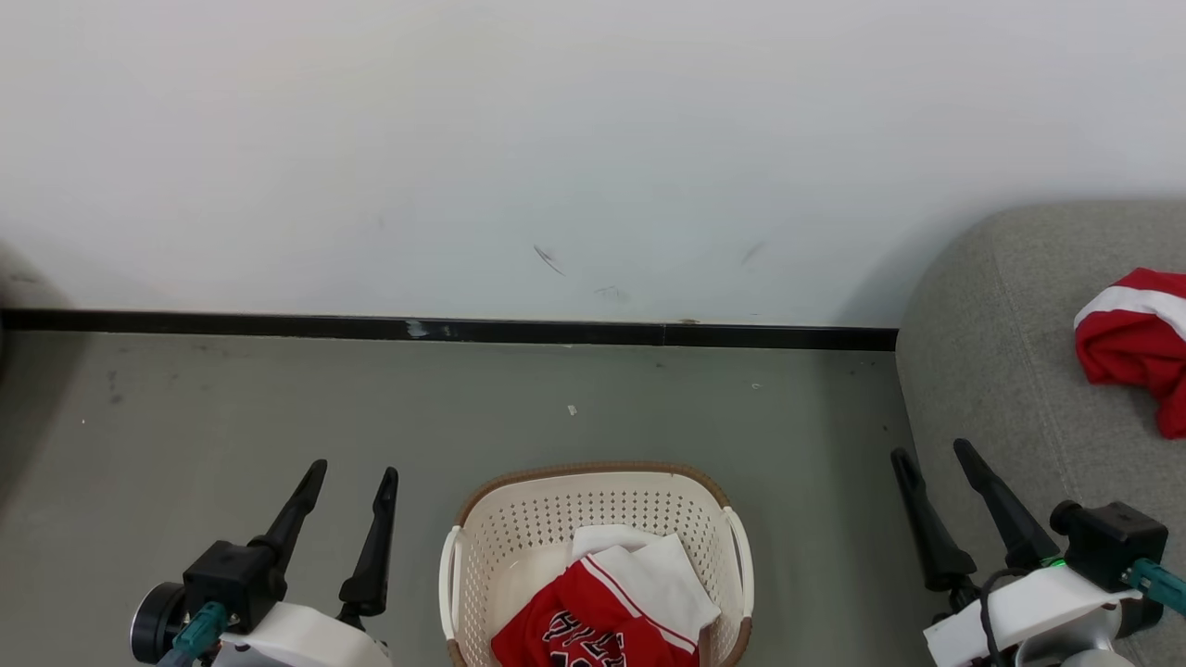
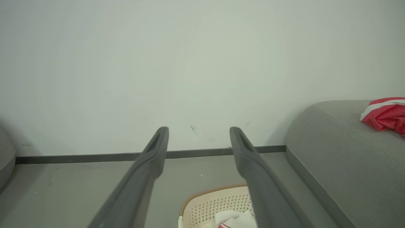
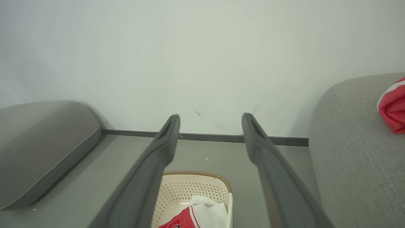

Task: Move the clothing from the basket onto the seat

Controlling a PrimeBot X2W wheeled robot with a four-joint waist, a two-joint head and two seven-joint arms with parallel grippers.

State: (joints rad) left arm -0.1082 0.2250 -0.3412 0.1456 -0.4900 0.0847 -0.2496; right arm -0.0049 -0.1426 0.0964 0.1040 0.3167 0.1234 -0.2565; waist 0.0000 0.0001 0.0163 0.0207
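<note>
The cream-white basket with a brown rim stands on the floor at the bottom centre, and shows too in the left wrist view and right wrist view. Red and white clothing with black lettering lies inside it. Another red garment with a white band rests on the grey seat at the right. My left gripper hangs open left of the basket, nothing between its fingers. My right gripper is open too, between the basket and the seat, holding nothing.
A white wall with a dark skirting strip closes off the far side of the grey floor. A second grey cushion sits at the left, away from the basket.
</note>
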